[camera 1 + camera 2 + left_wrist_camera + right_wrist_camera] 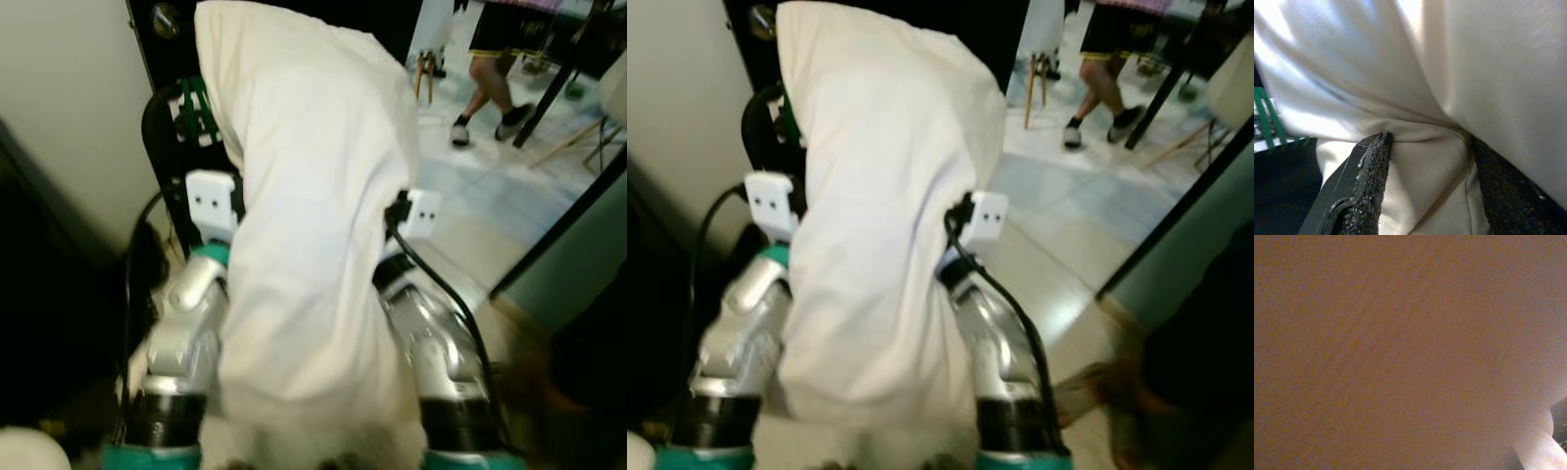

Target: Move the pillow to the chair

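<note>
Left eye view says you're mid-carry: the big white pillow point(313, 225) hangs between both arms, right in front of the black chair point(162, 137). Next you need to lift it over the seat and let go. It's soft, floppy and wrinkled. Left claw point(1425, 186) is pinching a fold of it; right claw is buried in fabric, can't tell.

The white pillow point(313, 225) hides both grippers' fingertips in the head views and covers most of the black chair point(162, 127) behind it. In the left wrist view the left gripper point(1427, 166) has its fingertips in plain view. The right wrist view is a featureless blur of cloth. A person's legs point(485, 88) are cropped above the knee.
</note>
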{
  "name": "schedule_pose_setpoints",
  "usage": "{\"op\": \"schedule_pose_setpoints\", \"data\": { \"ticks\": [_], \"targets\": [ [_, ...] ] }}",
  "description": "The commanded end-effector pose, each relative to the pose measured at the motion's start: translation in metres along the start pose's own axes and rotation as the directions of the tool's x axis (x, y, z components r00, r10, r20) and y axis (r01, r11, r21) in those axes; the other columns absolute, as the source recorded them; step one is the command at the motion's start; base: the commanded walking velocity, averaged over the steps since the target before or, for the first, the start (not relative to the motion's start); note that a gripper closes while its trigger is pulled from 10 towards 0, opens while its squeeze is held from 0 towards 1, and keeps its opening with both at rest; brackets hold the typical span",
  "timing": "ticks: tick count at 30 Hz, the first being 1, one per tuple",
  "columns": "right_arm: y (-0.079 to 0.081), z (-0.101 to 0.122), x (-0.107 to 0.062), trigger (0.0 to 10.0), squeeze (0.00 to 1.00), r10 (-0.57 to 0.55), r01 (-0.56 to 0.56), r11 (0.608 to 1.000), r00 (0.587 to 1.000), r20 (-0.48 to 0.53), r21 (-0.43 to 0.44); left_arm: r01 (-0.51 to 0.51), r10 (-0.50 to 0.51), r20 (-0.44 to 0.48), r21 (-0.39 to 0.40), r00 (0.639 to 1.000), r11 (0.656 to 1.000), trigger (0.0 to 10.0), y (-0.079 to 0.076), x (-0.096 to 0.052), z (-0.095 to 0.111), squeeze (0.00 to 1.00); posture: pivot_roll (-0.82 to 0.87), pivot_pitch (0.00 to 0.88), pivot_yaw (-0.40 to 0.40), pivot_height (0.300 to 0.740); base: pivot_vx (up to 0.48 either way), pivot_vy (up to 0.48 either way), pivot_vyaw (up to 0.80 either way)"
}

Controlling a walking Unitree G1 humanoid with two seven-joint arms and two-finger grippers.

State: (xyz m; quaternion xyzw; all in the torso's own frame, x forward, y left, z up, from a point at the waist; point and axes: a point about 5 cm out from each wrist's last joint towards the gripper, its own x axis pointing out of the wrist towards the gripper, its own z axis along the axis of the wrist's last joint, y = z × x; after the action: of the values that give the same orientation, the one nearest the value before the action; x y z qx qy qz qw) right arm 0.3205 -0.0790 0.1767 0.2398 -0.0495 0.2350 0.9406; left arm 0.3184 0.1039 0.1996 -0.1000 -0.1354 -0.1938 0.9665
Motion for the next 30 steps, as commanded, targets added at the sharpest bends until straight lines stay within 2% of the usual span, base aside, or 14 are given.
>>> {"op": "schedule_pose_setpoints", "data": {
  "ticks": [1,6,11,30],
  "targets": [
    [0.0328,-0.008,0.0089,10.0,0.0,0.164,-0.163,0.987,0.986,-0.029,0.007,0.16,-0.16,-0.007,-0.028,0.987,0.987,10.0,-0.0339,0.0063,-0.0032,0.0,-0.01,0.0,0.035,0.74,0.337,0.0,0.0],
    [0.0322,-0.0118,0.0069,10.0,0.0,0.168,-0.169,0.986,0.985,-0.05,-0.013,0.16,-0.161,-0.015,-0.017,0.987,0.987,10.0,-0.033,0.0055,-0.005,0.0,-0.01,0.0,0.037,0.74,0.33,0.0,0.0],
    [0.034,-0.0133,0.0066,10.0,0.0,0.184,-0.186,0.982,0.981,-0.06,-0.026,0.163,-0.163,-0.018,-0.016,0.986,0.987,10.0,-0.0335,0.0052,-0.0059,0.0,-0.01,0.0,0.037,0.74,0.326,0.0,0.64],
    [0.0333,-0.016,0.0054,10.0,0.0,0.181,-0.183,0.983,0.981,-0.073,-0.017,0.167,-0.168,-0.005,-0.04,0.986,0.985,10.0,-0.0346,0.0041,-0.0043,0.0,-0.01,0.017,0.031,0.74,0.317,0.0,0.0]
  ]
}}
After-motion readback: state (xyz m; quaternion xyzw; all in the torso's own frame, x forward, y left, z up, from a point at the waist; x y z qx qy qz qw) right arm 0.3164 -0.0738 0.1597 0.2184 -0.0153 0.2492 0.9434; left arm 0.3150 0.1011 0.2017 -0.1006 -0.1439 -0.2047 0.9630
